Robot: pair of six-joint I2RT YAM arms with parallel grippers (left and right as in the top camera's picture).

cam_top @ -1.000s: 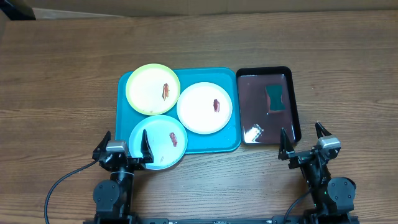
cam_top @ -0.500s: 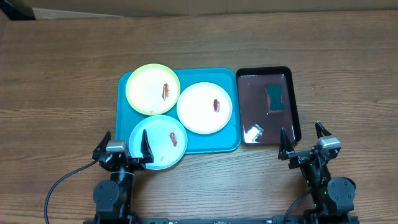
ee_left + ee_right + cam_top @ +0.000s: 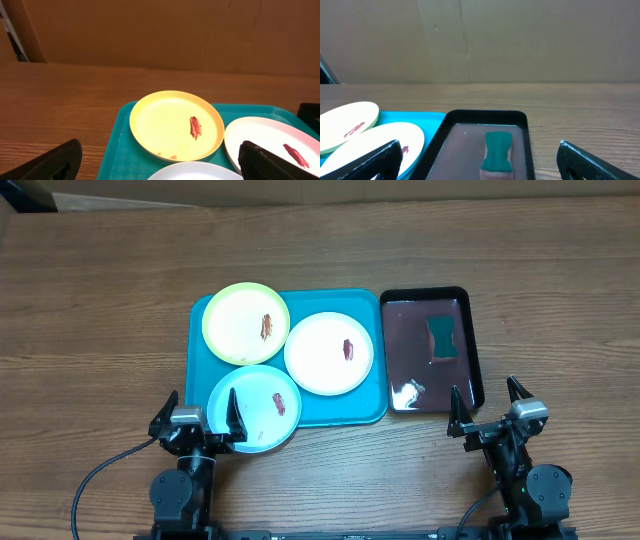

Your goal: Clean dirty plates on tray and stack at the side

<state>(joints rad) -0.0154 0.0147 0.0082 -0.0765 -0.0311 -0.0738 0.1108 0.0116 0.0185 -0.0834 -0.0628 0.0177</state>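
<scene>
Tray (image 3: 372, 408), turquoise, holds yellow-green plate (image 3: 240, 323) far left, white plate (image 3: 325, 355) right, light blue plate (image 3: 258, 420) near; all smeared. Left gripper (image 3: 202, 408), right gripper (image 3: 485, 405) at near edge, jaws wide, empty. Sponge (image 3: 441, 338) in black tray (image 3: 425, 293) straight beyond right gripper, long axis near-far; right arm nearer.

Checked every view, nothing readable anywhere. No text, labels, brand marks or numbers on anything, just reddish-brown smears (image 3: 268, 326), which aren't writing.
</scene>
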